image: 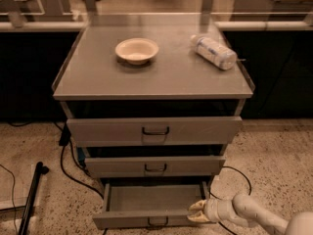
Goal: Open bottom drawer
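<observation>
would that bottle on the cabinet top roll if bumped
Probably: the bottle lies on its side on the flat cabinet top, so a nudge may roll it. It looks like light plastic. The gripper is down at the bottom drawer.

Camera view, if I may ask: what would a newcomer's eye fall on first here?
The bottom drawer stands pulled out, its plain tray showing, with the end effector at its right front corner. On the cabinet top sit a pale bowl, left of centre, and a bottle lying on its side at the right.
</observation>
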You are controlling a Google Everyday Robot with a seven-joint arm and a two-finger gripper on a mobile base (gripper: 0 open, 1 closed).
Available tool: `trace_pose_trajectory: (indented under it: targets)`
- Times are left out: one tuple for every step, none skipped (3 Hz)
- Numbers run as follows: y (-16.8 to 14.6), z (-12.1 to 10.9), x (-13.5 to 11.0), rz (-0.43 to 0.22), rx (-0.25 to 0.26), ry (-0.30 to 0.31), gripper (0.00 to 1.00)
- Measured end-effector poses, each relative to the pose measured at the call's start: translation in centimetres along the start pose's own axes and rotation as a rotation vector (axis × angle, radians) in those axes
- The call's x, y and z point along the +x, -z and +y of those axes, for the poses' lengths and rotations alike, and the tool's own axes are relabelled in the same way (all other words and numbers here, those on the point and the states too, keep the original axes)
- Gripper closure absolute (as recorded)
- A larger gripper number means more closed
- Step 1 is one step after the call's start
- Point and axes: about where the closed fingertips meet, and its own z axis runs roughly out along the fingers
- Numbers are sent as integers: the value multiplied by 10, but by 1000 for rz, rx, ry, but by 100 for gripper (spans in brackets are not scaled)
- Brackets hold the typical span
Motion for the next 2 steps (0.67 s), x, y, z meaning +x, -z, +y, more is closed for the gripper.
trace_pose_trajectory:
  targets:
    - [3,5,-1,0,0,0,100]
    - [2,5,-1,0,0,0,82]
